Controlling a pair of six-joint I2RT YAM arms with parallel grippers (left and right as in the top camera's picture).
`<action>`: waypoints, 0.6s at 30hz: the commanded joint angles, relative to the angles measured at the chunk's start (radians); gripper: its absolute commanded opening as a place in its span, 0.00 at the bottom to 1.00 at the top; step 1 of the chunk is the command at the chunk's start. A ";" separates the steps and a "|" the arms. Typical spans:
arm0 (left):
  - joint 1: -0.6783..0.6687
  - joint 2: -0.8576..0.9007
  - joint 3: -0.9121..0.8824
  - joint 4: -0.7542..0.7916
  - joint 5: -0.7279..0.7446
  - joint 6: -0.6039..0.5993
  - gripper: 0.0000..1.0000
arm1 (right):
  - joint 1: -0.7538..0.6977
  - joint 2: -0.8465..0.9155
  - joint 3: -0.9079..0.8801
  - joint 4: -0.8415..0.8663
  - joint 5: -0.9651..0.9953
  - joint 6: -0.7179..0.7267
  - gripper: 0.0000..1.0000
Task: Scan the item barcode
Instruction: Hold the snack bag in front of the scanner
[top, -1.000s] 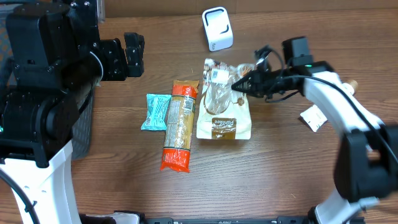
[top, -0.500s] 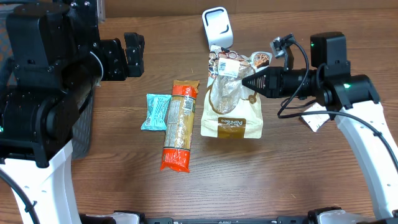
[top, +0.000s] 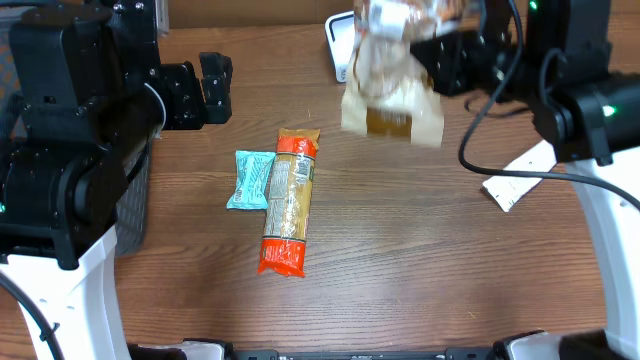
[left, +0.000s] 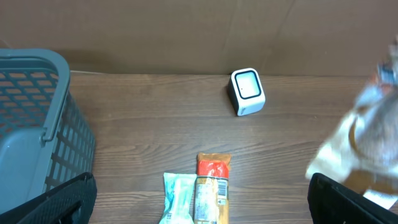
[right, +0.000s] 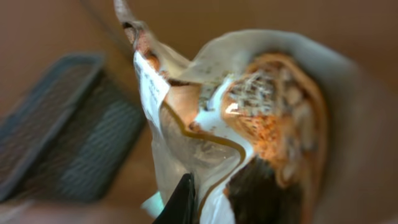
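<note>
A clear and white snack bag (top: 390, 90) with a tan label hangs in the air, blurred, with my right gripper (top: 432, 55) shut on its upper part. It hangs just in front of the white barcode scanner (top: 338, 40), which it partly covers in the overhead view. The right wrist view is filled by the bag (right: 249, 124), with one dark finger (right: 185, 199) pressed to its film. In the left wrist view the scanner (left: 247, 91) stands clear and the bag (left: 364, 137) shows at the right edge. My left gripper (top: 212, 88) stays open and empty at the far left.
A teal bar (top: 251, 180) and a long orange package (top: 288, 200) lie side by side mid-table. A grey basket (left: 37, 124) stands at the left edge. A white packet lies at the right. A brown wall runs behind the scanner.
My right arm has lifted the snack bag off the table, up and back toward the scanner. The left arm and the other two items have not moved.
</note>
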 joint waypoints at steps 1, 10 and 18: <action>-0.002 0.005 -0.001 0.003 -0.011 0.019 1.00 | 0.081 0.138 0.023 0.080 0.525 -0.144 0.04; -0.002 0.005 -0.001 0.003 -0.011 0.019 1.00 | 0.145 0.454 0.023 0.530 1.020 -0.577 0.04; -0.002 0.005 -0.001 0.003 -0.011 0.019 1.00 | 0.157 0.637 0.023 0.707 1.070 -0.889 0.04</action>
